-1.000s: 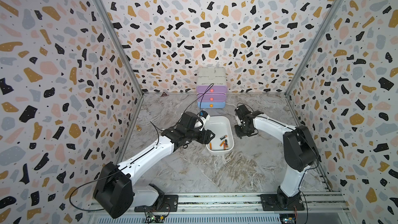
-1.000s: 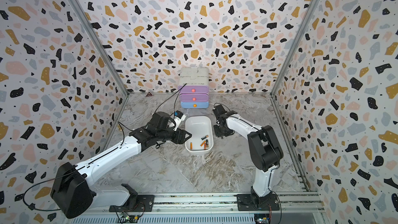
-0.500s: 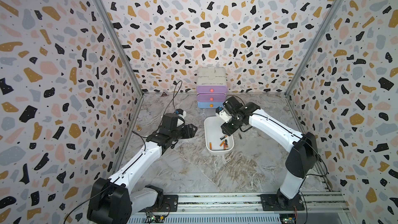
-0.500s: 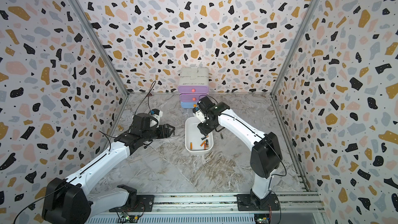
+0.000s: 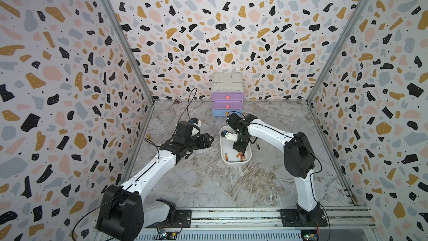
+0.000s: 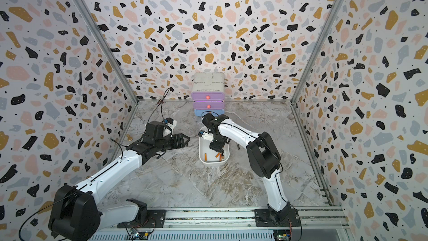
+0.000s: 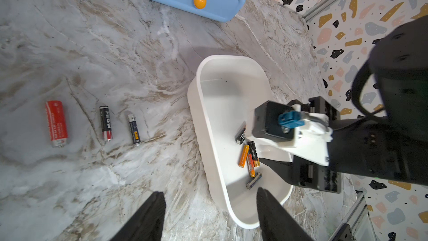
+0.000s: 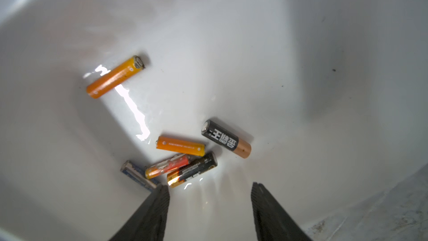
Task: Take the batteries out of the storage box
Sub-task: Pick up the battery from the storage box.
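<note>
Right wrist shows batteries (image 8: 180, 146) in glossy storage box (image 8: 231, 42).

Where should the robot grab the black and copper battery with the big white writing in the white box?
Around its middle, from straight above, with the right gripper closing on its two long sides. The black-and-copper battery lies flat on the storage box floor, slightly apart from the nearest orange battery, so both sides look free.

Blue battery (image 8: 134, 171), blurred, runs partly behind the right hand (image 8: 209, 185).
</note>
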Controlling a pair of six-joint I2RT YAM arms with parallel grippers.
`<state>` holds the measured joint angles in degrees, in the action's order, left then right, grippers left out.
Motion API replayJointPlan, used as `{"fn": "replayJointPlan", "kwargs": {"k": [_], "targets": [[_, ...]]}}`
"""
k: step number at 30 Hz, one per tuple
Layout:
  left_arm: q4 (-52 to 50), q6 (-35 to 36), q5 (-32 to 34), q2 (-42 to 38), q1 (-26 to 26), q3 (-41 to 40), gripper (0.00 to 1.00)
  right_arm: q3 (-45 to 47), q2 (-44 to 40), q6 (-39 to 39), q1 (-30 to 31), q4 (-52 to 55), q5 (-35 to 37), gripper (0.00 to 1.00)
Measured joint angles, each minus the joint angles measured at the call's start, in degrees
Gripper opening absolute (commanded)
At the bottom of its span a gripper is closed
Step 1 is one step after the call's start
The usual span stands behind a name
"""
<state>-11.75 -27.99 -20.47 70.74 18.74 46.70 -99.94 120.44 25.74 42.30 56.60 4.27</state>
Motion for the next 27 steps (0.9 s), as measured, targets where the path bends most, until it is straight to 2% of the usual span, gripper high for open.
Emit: {"fn": "replayJointPlan", "kwargs": {"k": [7,19,27], "targets": [[-1.1,0.2,0.2,0.0,0.0,0.0,0.67,0.0,3.9,5.9,0.0,-2.2,1.7,0.62],[-3.1,1.0,1.6,0.0,0.0,0.2,0.67,-1.8,7.1,9.3,0.0,-4.7,3.1,0.27],[-3.6,1.2,1.6,0.0,0.0,1.2,0.67,-4.5,8.5,7.0,-0.3,-4.7,3.3,0.18]]}}
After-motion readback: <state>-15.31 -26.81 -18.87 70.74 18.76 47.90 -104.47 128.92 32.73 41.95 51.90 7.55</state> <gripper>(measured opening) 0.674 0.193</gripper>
